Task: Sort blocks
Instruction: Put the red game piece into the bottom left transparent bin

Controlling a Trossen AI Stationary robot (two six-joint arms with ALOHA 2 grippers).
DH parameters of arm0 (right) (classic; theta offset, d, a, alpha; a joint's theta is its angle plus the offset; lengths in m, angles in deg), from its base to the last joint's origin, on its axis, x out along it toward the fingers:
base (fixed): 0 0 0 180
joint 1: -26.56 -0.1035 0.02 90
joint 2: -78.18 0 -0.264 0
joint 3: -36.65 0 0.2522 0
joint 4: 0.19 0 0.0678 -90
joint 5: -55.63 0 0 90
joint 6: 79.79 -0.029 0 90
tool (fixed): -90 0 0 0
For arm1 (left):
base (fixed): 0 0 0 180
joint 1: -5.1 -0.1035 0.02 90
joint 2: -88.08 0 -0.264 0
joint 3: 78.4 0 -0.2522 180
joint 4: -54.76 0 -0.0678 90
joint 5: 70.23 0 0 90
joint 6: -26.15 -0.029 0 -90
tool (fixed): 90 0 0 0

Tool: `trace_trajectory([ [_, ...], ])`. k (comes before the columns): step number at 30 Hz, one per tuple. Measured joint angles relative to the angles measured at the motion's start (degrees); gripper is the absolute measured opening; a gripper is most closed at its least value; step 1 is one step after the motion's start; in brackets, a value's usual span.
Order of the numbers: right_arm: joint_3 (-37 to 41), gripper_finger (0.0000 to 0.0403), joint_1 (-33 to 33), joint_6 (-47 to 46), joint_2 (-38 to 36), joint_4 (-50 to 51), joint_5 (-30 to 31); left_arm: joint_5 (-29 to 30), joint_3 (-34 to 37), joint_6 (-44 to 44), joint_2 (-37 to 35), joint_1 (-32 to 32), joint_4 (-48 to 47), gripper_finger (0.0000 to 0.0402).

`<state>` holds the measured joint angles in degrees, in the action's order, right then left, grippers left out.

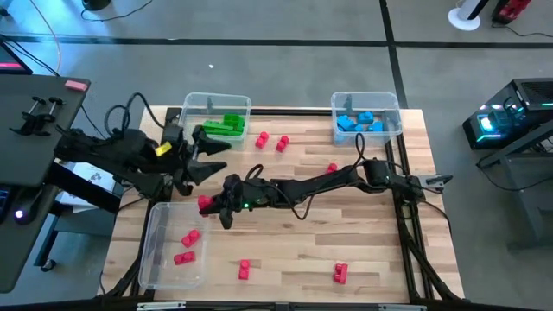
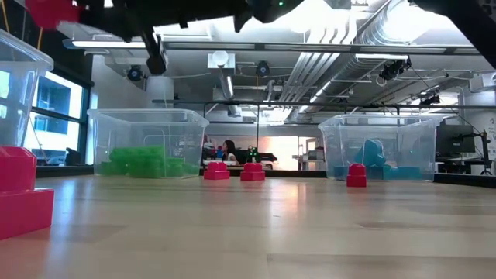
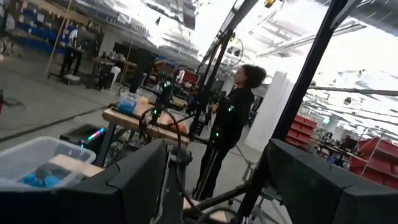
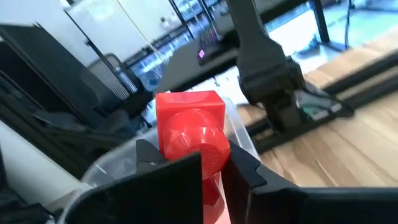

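right gripper (image 1: 207, 205) clamps one red studded plastic brick (image 4: 189, 127); left gripper (image 1: 205, 154) hangs open. five red bricks (image 1: 244, 270) loose on the wooden table (image 1: 294, 250), two in the near clear plastic bin (image 1: 160, 259).

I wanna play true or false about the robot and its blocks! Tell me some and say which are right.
1. The right gripper holds a red block in its jaws. True.
2. The green blocks lie in the same bin as the blue blocks. False: each colour has its own clear bin at the table's far edge.
3. The left gripper is carrying a green block. False: its jaws are open and empty.
4. Some red blocks already lie in the near bin. True.
5. Loose red blocks remain on the table. True.
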<state>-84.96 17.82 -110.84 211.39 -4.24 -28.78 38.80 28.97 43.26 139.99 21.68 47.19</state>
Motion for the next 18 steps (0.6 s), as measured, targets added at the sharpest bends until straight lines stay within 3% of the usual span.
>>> trace_trajectory([
  [6, -0.02, 0.0, 0.05, 1.38, 0.01, -2.29, -1.84, 0.08, 0.0, 3.14, 4.16, -0.02, 5.25, 0.0271],
  [13, -0.02, 0.0, 0.12, 5.66, 0.02, -4.1, -4.31, -0.6, 0.0, 3.81, 13.15, -0.07, 21.64, 0.0271],
  [18, -0.04, 0.0, 0.11, 5.6, 0.02, -3.82, -6.65, -0.59, -0.48, 3.88, 15.18, -0.44, 24.1, 0.0271],
])
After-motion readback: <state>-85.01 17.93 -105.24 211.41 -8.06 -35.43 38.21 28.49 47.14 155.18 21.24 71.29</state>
